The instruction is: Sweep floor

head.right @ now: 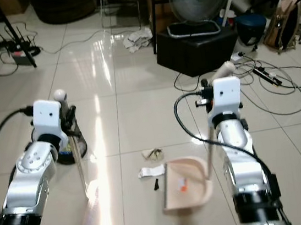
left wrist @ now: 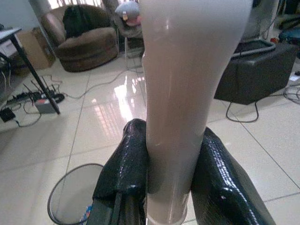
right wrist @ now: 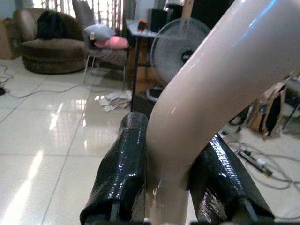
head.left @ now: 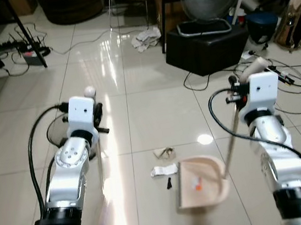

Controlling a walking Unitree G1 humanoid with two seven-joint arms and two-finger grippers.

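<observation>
Beige dustpan below right end effector | handle clamped

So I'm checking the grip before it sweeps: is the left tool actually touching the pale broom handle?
Touching. In the left wrist view, both black fingers of the left tool press against the pale broom handle, no gap showing.

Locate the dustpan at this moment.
The dustpan sits on the floor before the robot, nearer its right arm, with scraps of litter just off its left edge.
</observation>
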